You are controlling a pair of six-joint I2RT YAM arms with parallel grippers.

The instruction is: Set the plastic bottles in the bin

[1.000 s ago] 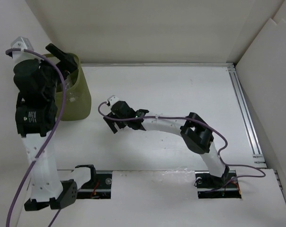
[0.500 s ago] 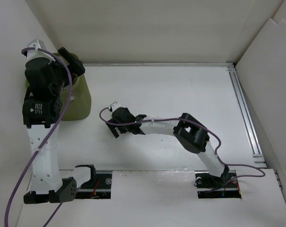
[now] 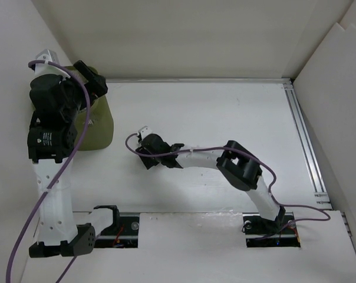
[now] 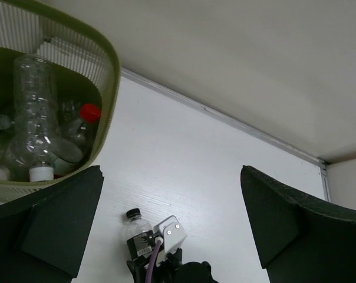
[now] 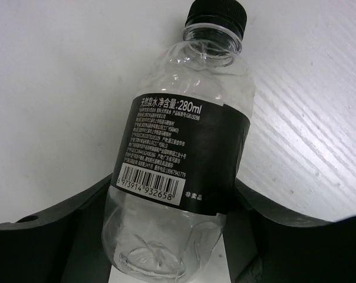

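Observation:
A small clear plastic bottle (image 5: 184, 153) with a black cap and black label lies on the white table. My right gripper (image 5: 178, 236) is shut on it, one finger pressed against each side of its lower body. The left wrist view shows the same bottle (image 4: 138, 231) under the right wrist. The olive-green bin (image 3: 100, 125) stands at the far left. Inside the bin (image 4: 107, 76) lie several clear bottles, one with a white cap (image 4: 33, 112) and one with a red cap (image 4: 89, 112). My left gripper (image 3: 88, 76) hangs open above the bin's rim with nothing in it.
White walls close in the table at the back, left and right. A metal rail (image 3: 305, 141) runs along the right side. The purple cable of the right arm (image 3: 134, 141) loops beside its wrist.
The right gripper has moved slightly down and closed onto the black-label bottle. The left arm has shifted a little to the right above the bin and stays open.

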